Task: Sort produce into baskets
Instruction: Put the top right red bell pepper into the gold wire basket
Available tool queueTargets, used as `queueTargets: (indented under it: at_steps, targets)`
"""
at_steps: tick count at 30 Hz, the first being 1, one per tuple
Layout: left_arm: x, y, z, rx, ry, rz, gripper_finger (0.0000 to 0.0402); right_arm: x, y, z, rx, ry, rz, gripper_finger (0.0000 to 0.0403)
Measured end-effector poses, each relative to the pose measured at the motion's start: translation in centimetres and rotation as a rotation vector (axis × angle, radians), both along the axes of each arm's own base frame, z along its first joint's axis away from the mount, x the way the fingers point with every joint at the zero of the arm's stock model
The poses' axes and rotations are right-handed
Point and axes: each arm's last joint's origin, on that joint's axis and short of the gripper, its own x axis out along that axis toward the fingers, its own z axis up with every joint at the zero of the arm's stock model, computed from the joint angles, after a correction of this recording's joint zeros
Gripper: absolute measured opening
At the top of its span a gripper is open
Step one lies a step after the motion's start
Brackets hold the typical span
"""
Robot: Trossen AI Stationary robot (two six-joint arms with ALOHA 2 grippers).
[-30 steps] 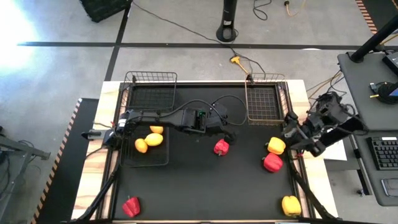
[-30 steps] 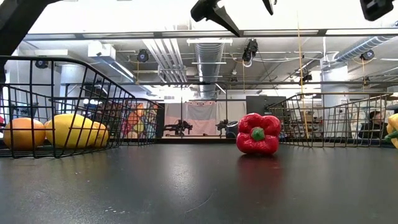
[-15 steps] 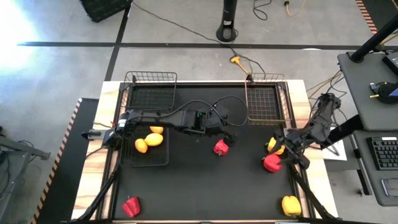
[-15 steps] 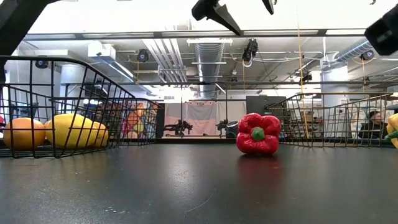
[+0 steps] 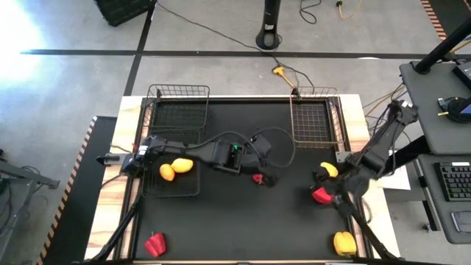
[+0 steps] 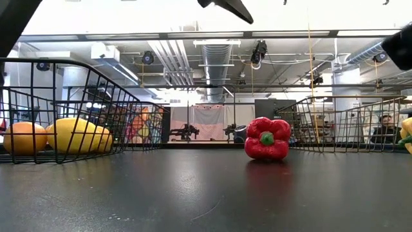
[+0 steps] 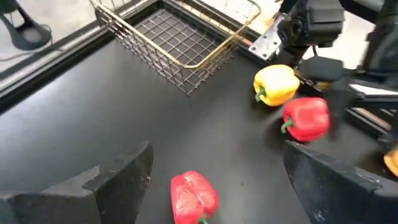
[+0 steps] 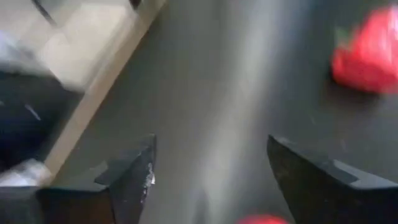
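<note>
Across the table [image 5: 221,221], left gripper [image 5: 261,175] now hides red pepper [image 5: 258,177].

Reds and yellows on a black table

Centre frame, a glossy red pepper [image 5: 258,177] with green stem; at right, a yellow pepper [image 5: 329,170] beside another red pepper [image 5: 321,195]; yellow-orange ovals [image 5: 182,165] in a dark grid-mesh basket [image 5: 175,193]; a brassy wire basket [image 5: 313,140] upper right.

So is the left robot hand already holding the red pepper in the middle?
No, the left gripper is open, and the red pepper lies on the table between its fingers.
</note>
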Motion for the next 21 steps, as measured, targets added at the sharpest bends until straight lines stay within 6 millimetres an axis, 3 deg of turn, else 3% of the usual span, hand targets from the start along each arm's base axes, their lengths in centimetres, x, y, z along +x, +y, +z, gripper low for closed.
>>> queueTargets:
  at_steps: [5,9,13,21]
  targets:
    - [-0.5,-2.5,0.0,0.009,-0.006,-0.04,0.0339,-0.1,-0.1,0.6,-0.165,0.3,-0.138,0.0351]
    - [-1.0,-4.3,0.0,0.055,-0.019,-0.04,0.0339,0.4,0.5,1.2,-0.228,0.422,-0.254,0.0391]
    - [-1.1,-5.2,-0.4,0.08,-0.032,-0.037,0.0339,1.1,1.4,1.4,-0.205,0.499,-0.356,0.0396]
    - [-0.3,-5.8,-2.5,0.073,-0.051,-0.044,0.0339,1.7,2.2,-0.7,-0.227,0.607,-0.562,0.04]
